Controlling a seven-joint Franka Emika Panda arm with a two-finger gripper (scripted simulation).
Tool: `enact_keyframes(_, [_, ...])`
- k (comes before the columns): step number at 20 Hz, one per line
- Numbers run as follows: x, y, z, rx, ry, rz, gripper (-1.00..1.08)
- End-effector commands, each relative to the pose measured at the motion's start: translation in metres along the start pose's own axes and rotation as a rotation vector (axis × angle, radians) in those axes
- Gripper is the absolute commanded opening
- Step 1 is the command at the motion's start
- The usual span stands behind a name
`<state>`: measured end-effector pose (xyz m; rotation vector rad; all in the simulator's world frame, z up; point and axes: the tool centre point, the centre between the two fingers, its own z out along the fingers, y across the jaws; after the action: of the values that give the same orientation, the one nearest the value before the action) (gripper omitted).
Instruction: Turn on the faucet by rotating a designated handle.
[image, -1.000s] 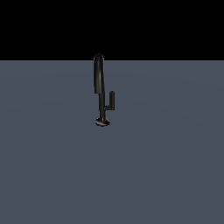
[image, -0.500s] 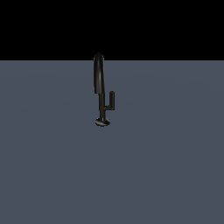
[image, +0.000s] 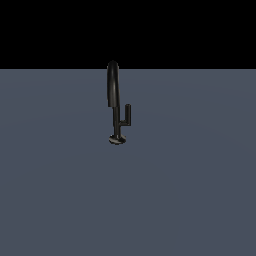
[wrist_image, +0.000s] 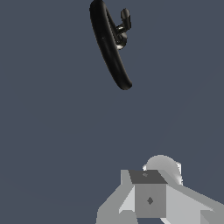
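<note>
The faucet (image: 114, 90) is a slim glossy black tap standing upright on the grey floor, with an arched spout, thin stem and small round base disc. The handle (image: 127, 115) is a short L-shaped lever on the stem's side toward the exterior view's right, ending in an upright peg. In the wrist view the faucet (wrist_image: 109, 48) is seen from above, with the handle (wrist_image: 125, 19) beside the spout. My gripper (wrist_image: 149, 199) shows only in the wrist view as one grey block with no gap between the fingers. It is far from the faucet and holds nothing.
A flat grey floor (image: 190, 190) spreads around the faucet, with black background behind it. A pale rounded part of the arm (wrist_image: 162, 168) shows behind the gripper in the wrist view.
</note>
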<state>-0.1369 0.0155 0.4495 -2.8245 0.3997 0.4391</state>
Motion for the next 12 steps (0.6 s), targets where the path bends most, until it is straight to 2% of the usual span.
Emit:
enact_keyframes(1, [0.016,-0.004,0.002,0.033,-0.036,0.035,-1.0])
enact_keyframes(12, [0.085,-0.014,0.017,0.184,-0.201,0.189,-1.0])
